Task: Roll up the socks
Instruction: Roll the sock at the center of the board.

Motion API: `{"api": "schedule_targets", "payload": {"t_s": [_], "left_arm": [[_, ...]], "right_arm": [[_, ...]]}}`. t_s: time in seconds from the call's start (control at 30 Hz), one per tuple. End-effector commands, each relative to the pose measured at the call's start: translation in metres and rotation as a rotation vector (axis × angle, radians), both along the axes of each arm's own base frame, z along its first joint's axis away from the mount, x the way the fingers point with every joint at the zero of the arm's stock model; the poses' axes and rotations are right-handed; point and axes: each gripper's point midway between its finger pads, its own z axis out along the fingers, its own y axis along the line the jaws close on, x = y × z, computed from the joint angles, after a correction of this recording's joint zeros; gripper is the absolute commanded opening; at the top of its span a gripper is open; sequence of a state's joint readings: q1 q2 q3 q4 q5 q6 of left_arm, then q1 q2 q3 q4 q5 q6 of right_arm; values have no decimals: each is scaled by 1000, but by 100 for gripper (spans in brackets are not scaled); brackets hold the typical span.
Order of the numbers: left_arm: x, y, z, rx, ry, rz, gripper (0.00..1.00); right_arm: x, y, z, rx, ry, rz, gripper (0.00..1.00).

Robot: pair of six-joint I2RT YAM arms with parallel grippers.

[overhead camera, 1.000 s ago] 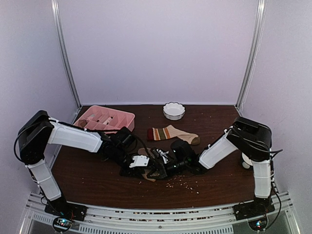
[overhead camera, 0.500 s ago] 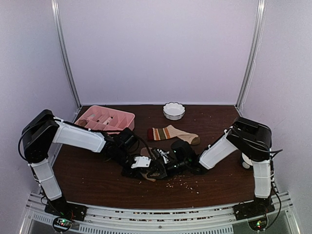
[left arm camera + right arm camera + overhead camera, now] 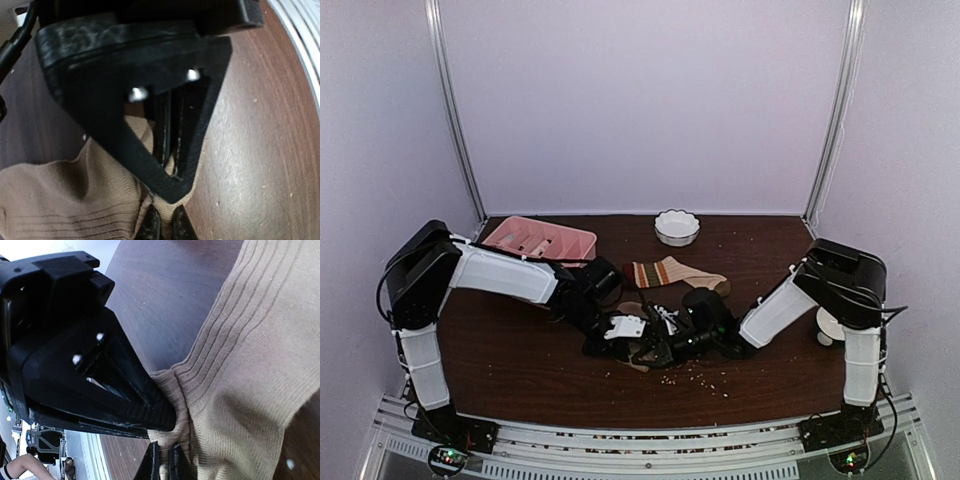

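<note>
The tan-brown ribbed sock (image 3: pixel 65 200) lies bunched on the table at front centre, mostly hidden under both grippers in the top view (image 3: pixel 632 309). My left gripper (image 3: pixel 162 227) is shut on a fold of it; in the top view this gripper (image 3: pixel 632 348) is tip to tip with the right one. My right gripper (image 3: pixel 164 460) is shut on the same sock's ribbed edge (image 3: pixel 250 365), and shows in the top view (image 3: pixel 658 348). The beige sock with the striped cuff and dark toe (image 3: pixel 670 273) lies flat just behind them, untouched.
A pink compartment tray (image 3: pixel 542 238) stands at the back left, close behind my left arm. A white scalloped bowl (image 3: pixel 677 227) is at the back centre. A small white object (image 3: pixel 826 328) lies by the right arm. Crumbs (image 3: pixel 695 378) are scattered in front of the grippers.
Both grippers have shifted a little to the right together, still holding the tan sock. The left arm has swung further in over the table.
</note>
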State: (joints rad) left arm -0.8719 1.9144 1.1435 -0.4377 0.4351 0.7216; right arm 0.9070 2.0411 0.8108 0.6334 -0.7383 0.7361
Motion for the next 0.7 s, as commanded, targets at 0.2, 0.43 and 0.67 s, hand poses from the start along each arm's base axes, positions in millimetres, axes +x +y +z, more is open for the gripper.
{"api": "schedule_targets", "payload": {"t_s": [0.2, 0.43, 0.67], "left_arm": [[-42, 21, -18, 155, 381, -1, 0], [-48, 21, -13, 148, 512, 44, 0], [-44, 19, -3, 127, 636, 92, 0]], "right_arm": [[-25, -97, -76, -342, 50, -176, 33], [0, -121, -46, -401, -205, -244, 100], [39, -169, 7, -434, -472, -528, 100]]}}
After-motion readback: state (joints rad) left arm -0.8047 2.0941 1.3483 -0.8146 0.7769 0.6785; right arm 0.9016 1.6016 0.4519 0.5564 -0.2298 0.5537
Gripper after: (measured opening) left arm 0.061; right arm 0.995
